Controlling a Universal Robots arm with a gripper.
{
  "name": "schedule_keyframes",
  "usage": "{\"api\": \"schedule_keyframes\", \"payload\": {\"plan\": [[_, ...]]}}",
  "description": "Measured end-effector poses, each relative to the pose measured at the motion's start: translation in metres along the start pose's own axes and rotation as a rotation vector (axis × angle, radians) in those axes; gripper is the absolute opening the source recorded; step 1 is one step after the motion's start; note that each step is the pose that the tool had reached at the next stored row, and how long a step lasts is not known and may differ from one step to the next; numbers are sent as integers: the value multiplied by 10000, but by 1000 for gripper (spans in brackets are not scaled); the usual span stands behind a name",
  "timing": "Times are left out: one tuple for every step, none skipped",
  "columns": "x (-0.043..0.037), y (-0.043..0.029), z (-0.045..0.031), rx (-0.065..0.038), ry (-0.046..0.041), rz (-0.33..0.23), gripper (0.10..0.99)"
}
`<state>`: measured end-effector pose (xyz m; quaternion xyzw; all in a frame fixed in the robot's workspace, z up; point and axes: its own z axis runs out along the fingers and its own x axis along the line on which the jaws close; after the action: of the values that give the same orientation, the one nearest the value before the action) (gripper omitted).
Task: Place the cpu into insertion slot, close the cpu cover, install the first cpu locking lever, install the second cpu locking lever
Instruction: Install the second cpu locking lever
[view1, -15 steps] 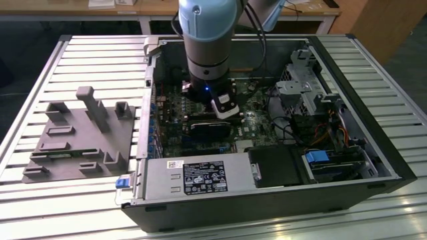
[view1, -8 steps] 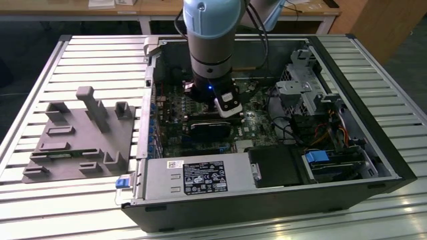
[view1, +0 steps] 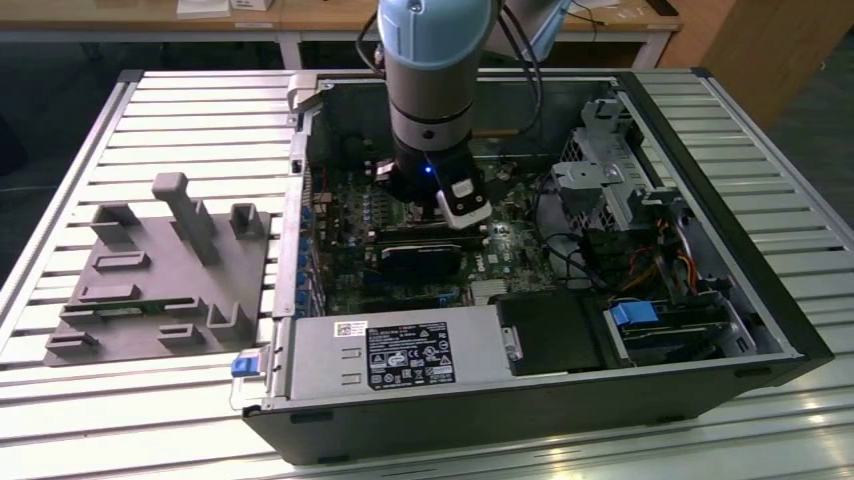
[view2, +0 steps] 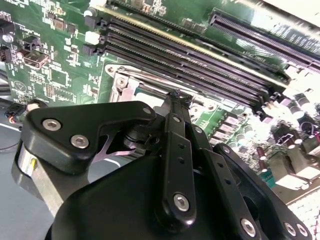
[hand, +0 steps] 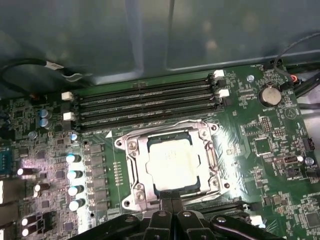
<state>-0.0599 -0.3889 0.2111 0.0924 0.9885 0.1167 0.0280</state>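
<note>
The cpu (hand: 172, 162), a silvery square chip, lies in the insertion slot (hand: 131, 176) on the green motherboard (hand: 260, 145). The cpu cover (hand: 141, 148), a thin metal frame, lies flat around the chip. A thin wire lever (hand: 165, 124) runs along the socket's edge nearest the memory slots. My gripper (hand: 172, 201) is shut, its black fingertips pressed together at a socket edge right beside a bank of memory slots. In the second wrist view the fingers (view2: 176, 107) meet just over a socket corner (view2: 122, 82). In the exterior view the gripper (view1: 447, 225) hangs low over the board inside the open computer case.
Long black memory slots (hand: 145, 107) run beside the socket. A black block (view1: 420, 258) sits just in front of the gripper. The power supply (view1: 394, 352) and drive cage (view1: 621, 185) crowd the case. A grey fixture (view1: 160, 270) stands on the slatted table at the exterior view's left.
</note>
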Motion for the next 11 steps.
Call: {"api": "schedule_keyframes", "payload": {"plan": [[-2,16,4,28,-6,-3,102],[-3,32,8,64,-12,-6,102],[-4,49,13,105,-19,-9,102],[-6,66,16,150,-27,-12,102],[-7,84,21,198,-36,-16,102],[-9,102,25,249,-45,-20,102],[-11,119,30,294,-54,-24,102],[-13,135,33,338,-61,-27,102],[-15,151,37,376,-68,-31,102],[-16,168,41,410,-74,-33,102],[-18,186,46,446,-80,-35,102]]}}
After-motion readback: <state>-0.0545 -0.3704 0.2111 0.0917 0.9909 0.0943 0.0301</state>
